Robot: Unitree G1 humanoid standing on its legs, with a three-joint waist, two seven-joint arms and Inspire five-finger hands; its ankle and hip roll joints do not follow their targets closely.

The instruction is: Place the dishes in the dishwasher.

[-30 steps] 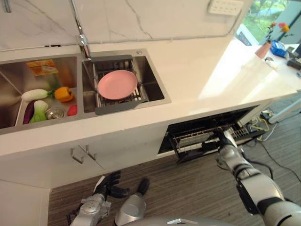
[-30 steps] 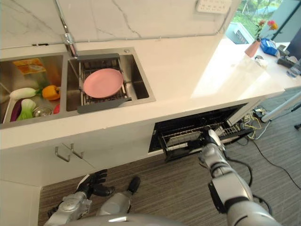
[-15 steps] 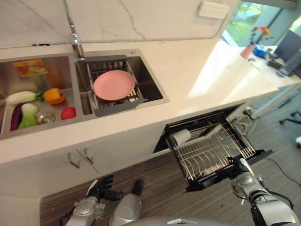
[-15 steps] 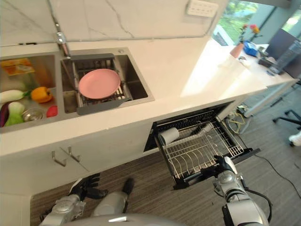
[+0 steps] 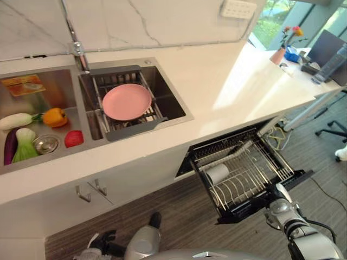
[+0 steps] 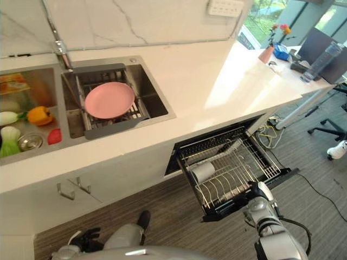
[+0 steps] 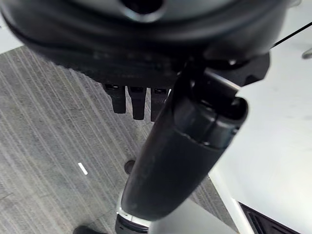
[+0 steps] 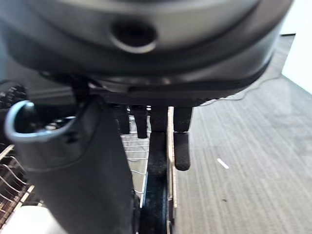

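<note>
A pink plate [image 5: 127, 101] lies flat on a grey drying rack [image 5: 123, 107] set across the right basin of the sink [image 5: 174, 101], near the back-left part of the white table [image 5: 227, 81]. The left basin holds vegetables: an orange pepper [image 5: 55, 116], a white radish [image 5: 16, 120], a green leafy vegetable [image 5: 23, 145], a purple eggplant [image 5: 8, 154] and a small red item [image 5: 74, 138], all around the drain [image 5: 45, 144]. The tap [image 5: 76, 40] rises at the table's back edge, between the two basins.

Below the table's front edge, toward its right end, the dishwasher rack [image 5: 242, 173] stands pulled out over the striped floor [image 6: 179, 216]. A white cup [image 5: 218, 173] lies on its side in the wire rack, toward its left side.

The right hand [image 6: 255, 199] is at the front lip of the pulled-out rack. In the right wrist view its fingers [image 8: 181, 146] are bent downward over the rack's dark front edge, with the wire grid beyond them, but the hand is not closed on that edge.

The left hand [image 6: 85, 240] hangs low over the floor, in front of the cupboard handles [image 5: 90, 189]. In the left wrist view its fingers [image 7: 136, 102] are held out straight, holding nothing.

A vase of flowers [image 5: 282, 50] stands at the table's far right corner.
</note>
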